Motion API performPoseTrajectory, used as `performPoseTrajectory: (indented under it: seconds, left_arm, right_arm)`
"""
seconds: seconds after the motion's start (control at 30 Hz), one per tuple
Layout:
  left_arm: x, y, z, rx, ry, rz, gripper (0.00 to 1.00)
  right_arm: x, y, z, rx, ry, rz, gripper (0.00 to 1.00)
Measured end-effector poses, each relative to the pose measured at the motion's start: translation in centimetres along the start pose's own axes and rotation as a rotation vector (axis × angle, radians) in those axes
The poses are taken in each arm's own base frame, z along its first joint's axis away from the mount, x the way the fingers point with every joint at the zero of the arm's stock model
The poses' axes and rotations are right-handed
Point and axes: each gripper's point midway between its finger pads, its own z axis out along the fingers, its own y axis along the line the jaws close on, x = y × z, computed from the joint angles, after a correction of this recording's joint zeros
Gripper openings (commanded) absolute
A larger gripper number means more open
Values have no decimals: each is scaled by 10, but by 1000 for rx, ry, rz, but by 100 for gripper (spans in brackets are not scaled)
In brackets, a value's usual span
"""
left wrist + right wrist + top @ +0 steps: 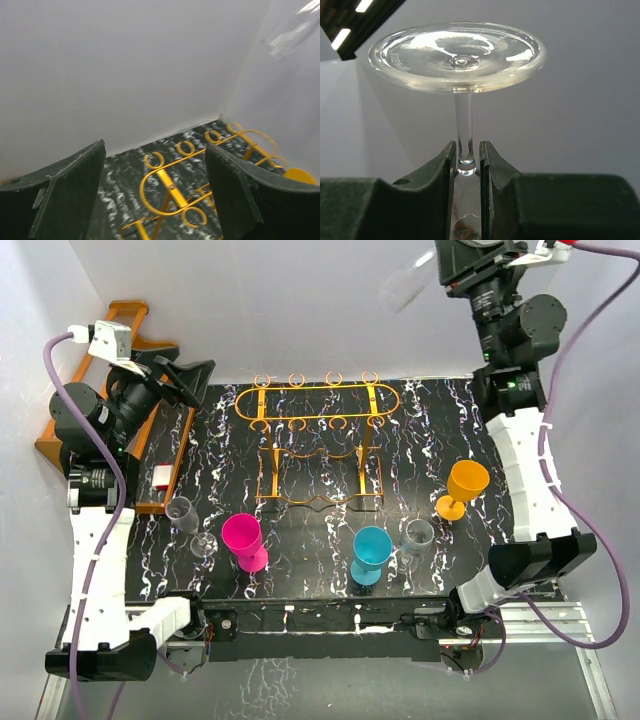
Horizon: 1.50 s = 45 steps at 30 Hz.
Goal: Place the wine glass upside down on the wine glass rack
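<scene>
Between right gripper [467, 150] fingers, clamps wine glass [457, 52] stem, foot above. Holds left gripper [154, 150] fingers apart, wine glass rack [170, 186] beyond.

The left hand [155, 150], fingers spread apart, faces the orange-gold wine glass rack [170, 186].

The white-and-black left arm [95, 550] is bent up and back toward the far left. The black two-finger left claw [155, 160] is held wide apart, with nothing gripped. The right arm [525, 455] is stretched high at the far right, and the right claw [467, 155] is clamped on the stem of a clear wine glass [457, 55].
</scene>
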Motion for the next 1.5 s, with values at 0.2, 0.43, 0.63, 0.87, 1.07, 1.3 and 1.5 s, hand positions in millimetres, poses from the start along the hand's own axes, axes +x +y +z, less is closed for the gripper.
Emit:
performPoseTrajectory:
  seconds: [0.2, 0.43, 0.63, 0.87, 1.07, 1.3, 1.5]
  left_arm:
    - [8, 43, -3, -196, 121, 148, 75]
    - [54, 89, -12, -369, 305, 192, 79]
    - [72, 101, -31, -435, 414, 232, 83]
    - [80, 120, -56, -540, 527, 322, 85]
    - [75, 125, -70, -588, 539, 357, 85]
    - [74, 126, -75, -596, 540, 351, 84]
    - [79, 122, -75, -568, 553, 330, 85]
  right_arm:
    - [6, -91, -29, 81, 108, -132, 8]
    - [101, -201, -77, 92, 339, -75, 8]
    - [162, -196, -91, -84, 510, 63, 8]
    - [170, -186, -98, -225, 546, -65, 8]
    - [188, -190, -107, -272, 586, -159, 8]
    - [202, -185, -105, -432, 538, -231, 8]
    - [256, -204, -113, -485, 579, -166, 8]
